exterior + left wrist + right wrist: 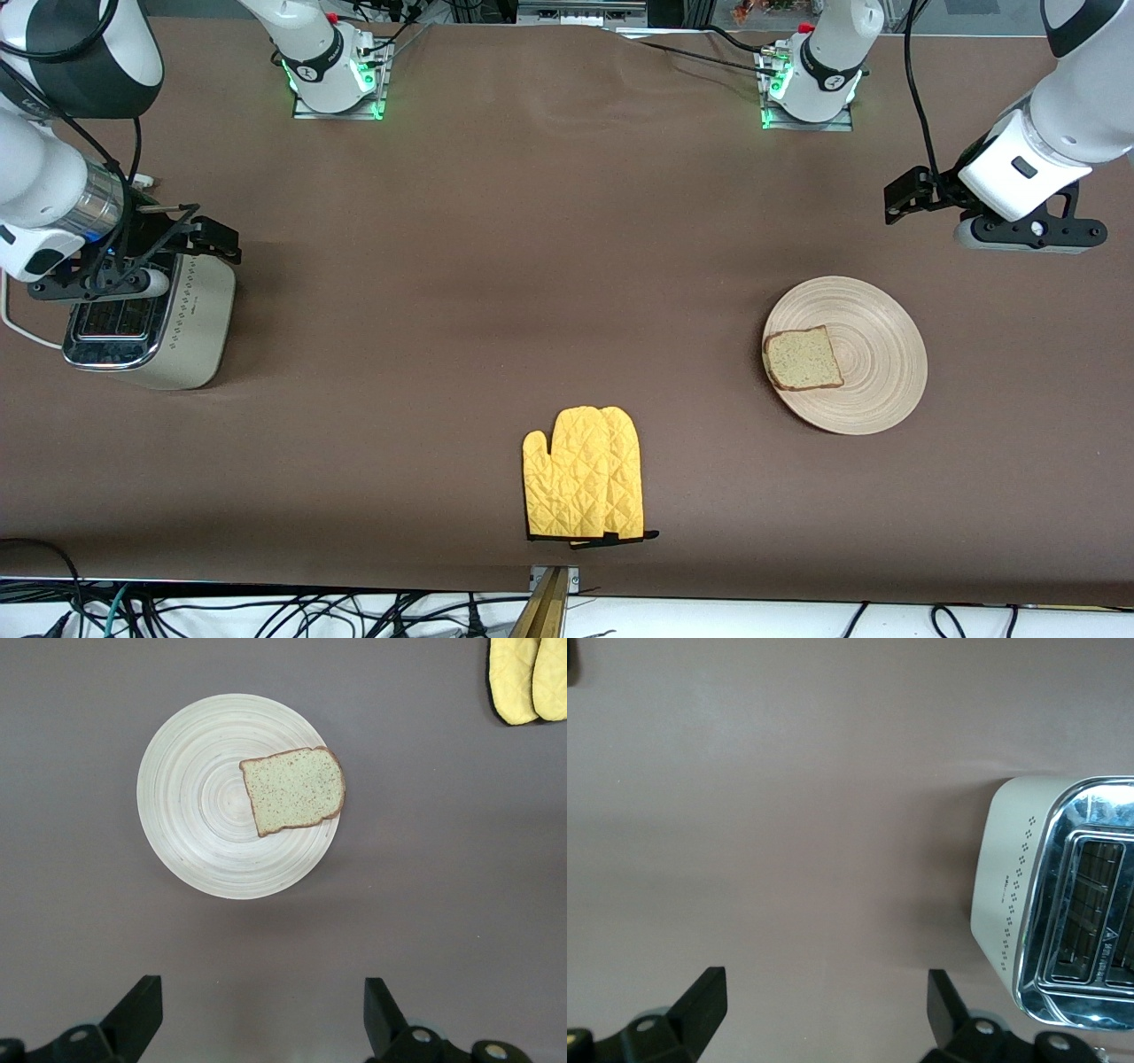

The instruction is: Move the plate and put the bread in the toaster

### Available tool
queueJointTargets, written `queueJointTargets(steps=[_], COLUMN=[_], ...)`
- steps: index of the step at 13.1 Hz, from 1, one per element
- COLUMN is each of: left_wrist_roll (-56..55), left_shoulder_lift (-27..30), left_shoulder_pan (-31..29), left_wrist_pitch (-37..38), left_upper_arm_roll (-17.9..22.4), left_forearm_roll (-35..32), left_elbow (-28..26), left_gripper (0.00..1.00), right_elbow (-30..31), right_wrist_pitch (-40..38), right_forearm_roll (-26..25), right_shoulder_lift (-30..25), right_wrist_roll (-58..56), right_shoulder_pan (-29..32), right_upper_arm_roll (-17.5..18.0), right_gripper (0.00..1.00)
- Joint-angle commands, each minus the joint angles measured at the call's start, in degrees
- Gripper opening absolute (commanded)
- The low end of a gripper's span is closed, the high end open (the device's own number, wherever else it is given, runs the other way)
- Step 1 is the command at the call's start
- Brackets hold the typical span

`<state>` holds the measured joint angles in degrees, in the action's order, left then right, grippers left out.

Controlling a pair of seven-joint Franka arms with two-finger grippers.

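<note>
My left end effector (992,221) hangs spread wide and empty above bare worktop (567,266), up near the left arm's end; its two black fingers (133,1014) show apart in the left wrist view with nothing between them. Just below it and a little nearer the front camera lies the plate (873,354), flat on the worktop, and the bread (803,358) rests on the plate's edge that faces the middle of the worktop, its crust slightly over the rim. I judge that I hover here to look down on both before reaching. Farther off, a yellow mitt (583,474) lies near the front edge, well apart from the plate. Farthest, at the right arm's end, my right end effector (133,257) is spread open too, holding nothing, over the toaster (151,332), whose chrome slots stand empty, probably placed to receive the slice.
</note>
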<state>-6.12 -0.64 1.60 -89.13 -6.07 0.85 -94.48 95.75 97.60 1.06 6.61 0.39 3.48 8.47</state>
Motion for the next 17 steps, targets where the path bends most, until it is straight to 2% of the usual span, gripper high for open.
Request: queueJointTargets(steps=[1, 17], left_wrist_roll=[-0.6, -0.6], left_shoulder_lift=[0.1, 0.1], left_shoulder_pan=[0.2, 0.2], left_wrist_pitch=[0.7, 0.7], left_upper_arm_roll=[-0.3, -0.3], left_forearm_roll=[-1.7, -1.7], left_elbow=[0.4, 0.4], left_gripper=[1.00, 1.00], right_elbow=[-0.7, 0.5], right_wrist_pitch=[0.4, 0.8], right_forearm_roll=[-0.6, -0.9], right_shoulder_lift=[0.2, 0.3], right_wrist_roll=[0.7, -0.2], right_shoulder_pan=[0.0, -0.1], right_upper_arm_roll=[0.3, 0.5], right_gripper=[1.00, 1.00])
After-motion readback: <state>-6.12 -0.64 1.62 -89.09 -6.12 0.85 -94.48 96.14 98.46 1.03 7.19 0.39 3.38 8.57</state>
